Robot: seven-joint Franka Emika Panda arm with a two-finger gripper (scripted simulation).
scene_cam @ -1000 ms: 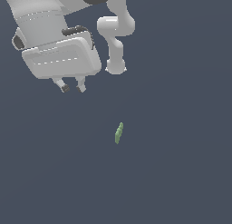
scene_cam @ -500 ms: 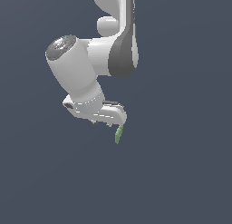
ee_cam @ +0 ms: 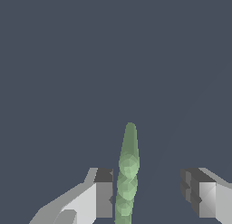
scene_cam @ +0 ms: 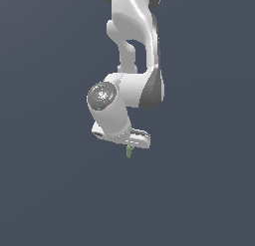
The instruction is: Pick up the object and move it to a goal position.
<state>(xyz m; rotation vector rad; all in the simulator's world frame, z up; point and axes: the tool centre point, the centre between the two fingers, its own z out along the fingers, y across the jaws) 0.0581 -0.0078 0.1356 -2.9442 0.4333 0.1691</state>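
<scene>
The pincer (ee_cam: pixel 152 193) stands open, its two fingers (ee_cam: pixel 103 193) low in the wrist view with the object (ee_cam: pixel 128 168) between them, close beside one finger and well apart from the other. Closing from here could nudge the slender piece sideways or roll it away, since it sits off-centre in the gap. Farther out, in the exterior view, the object (scene_cam: pixel 129 151) shows just below centre, peeking out under the pincer (scene_cam: pixel 130 144).
</scene>
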